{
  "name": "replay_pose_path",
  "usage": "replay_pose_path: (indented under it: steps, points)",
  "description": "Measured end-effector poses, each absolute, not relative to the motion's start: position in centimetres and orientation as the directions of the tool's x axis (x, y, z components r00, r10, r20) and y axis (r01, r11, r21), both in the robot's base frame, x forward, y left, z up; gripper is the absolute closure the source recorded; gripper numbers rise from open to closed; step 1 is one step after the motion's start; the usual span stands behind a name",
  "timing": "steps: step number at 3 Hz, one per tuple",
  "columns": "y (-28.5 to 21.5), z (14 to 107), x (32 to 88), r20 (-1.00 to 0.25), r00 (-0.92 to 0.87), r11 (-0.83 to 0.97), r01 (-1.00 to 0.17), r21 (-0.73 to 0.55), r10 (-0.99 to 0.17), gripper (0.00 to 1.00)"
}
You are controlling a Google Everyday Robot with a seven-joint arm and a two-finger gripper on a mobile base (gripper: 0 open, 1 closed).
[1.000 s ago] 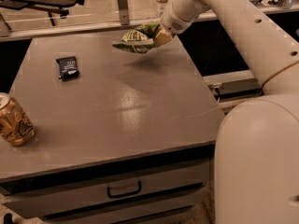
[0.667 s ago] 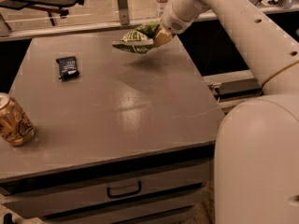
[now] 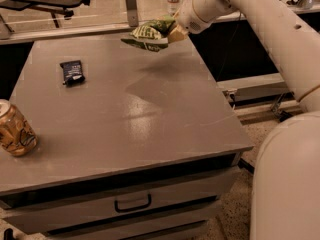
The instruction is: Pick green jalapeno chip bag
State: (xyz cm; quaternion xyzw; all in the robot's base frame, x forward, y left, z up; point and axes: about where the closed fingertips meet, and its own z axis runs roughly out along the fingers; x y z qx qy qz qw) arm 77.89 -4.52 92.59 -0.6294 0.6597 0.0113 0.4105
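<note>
Grey bench (image 3: 165,134) with a drawer; at twelve o'clock the pincer (image 3: 174,33) is clamped on the right edge of the chip bag (image 3: 146,34), which hangs clear above the top; likely light, soft, slippery foil, best pinched at a seam.

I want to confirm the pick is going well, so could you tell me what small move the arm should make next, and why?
Probably a short, straight lift. The hand is shut on the green jalapeno chip bag, which hangs clear above the far part of the table with its shadow beneath it, so a little more height would likely confirm a secure hold.
</note>
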Motion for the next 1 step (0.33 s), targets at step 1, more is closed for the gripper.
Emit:
replay_pose_path:
  steps: [1]
  points:
    - [-4.52,92.59,77.89,-0.556,0.129,0.208,-0.840,-0.502,-0.821,1.00]
